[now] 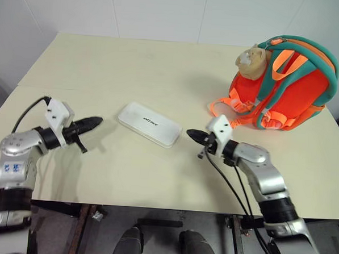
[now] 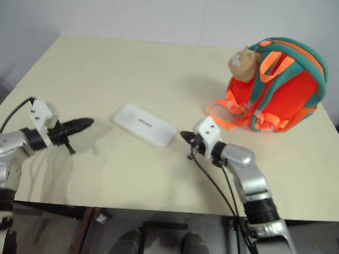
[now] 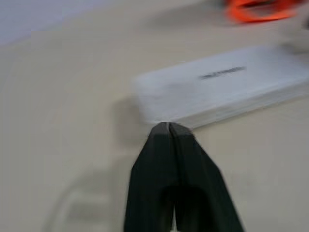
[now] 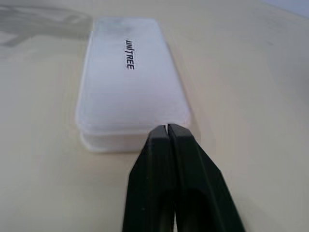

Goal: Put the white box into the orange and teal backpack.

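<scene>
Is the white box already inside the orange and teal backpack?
No, the white box lies flat on the table, apart from the orange and teal backpack.

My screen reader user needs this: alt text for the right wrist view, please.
The right gripper, its two black fingers shut, points at the near short end of the white box, which lies flat on the beige table with "UNITREE" lettering on top.

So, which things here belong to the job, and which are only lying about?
Belong to the job:
- white box, flat on the table
- orange and teal backpack, standing at the table's right
- left gripper, right gripper, both shut

Only there:
- table
</scene>
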Controlling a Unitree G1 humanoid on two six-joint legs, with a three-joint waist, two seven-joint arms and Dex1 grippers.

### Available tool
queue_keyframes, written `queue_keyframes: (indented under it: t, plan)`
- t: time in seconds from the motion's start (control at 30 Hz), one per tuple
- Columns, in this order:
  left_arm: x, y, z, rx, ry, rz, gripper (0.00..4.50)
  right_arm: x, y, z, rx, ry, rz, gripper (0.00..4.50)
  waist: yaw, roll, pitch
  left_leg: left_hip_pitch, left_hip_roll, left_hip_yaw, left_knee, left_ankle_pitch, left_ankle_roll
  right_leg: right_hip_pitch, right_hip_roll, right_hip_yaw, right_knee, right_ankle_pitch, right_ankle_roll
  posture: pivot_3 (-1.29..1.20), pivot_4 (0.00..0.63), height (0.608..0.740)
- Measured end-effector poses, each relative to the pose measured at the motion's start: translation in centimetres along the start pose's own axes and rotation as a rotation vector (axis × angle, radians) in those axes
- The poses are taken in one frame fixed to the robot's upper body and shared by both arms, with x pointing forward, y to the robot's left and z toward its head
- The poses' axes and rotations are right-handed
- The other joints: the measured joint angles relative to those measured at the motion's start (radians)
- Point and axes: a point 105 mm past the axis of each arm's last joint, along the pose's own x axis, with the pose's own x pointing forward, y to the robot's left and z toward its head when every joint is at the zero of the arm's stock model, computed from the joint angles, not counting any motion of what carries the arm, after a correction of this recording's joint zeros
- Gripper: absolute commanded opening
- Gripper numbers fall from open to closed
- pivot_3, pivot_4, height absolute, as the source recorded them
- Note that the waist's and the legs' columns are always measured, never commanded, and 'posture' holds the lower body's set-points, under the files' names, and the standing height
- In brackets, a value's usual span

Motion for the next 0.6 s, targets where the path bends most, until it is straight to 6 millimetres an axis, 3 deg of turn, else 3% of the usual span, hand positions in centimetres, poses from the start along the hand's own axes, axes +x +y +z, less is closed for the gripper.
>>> queue_keyframes:
  t: [0.13, 0.37, 0.6]
  plan:
    - [2.2, 1.6, -0.9, -0.012, 0.033, 0.094, 0.05, 1.5, -0.4, -0.8, 0.005, 0.036, -0.037, 0.0, 0.003, 0.0, 0.0, -0.002, -0.001, 0.0, 0.0, 0.0, 0.0, -0.001, -0.001, -0.001, 0.0, 0.0, 0.001, 0.0, 0.15, 0.74]
    - [6.2, 0.9, -2.9, -0.028, 0.116, 0.124, 0.05, 2.7, -0.4, -0.4, -0.001, 0.038, -0.061, 0.0, -0.007, -0.001, 0.0, -0.001, 0.0, 0.0, 0.001, 0.0, 0.0, -0.002, 0.001, -0.001, 0.004, 0.0, 0.001, 0.0, 0.15, 0.74]
    - [6.2, 1.2, -3.7, -0.035, 0.132, 0.151, 0.05, 2.0, 0.2, -0.4, 0.015, 0.057, -0.058, 0.0, -0.02, -0.001, 0.0, -0.001, -0.001, 0.0, 0.001, 0.0, 0.0, -0.002, 0.0, -0.001, 0.004, 0.0, 0.001, 0.0, 0.15, 0.74]
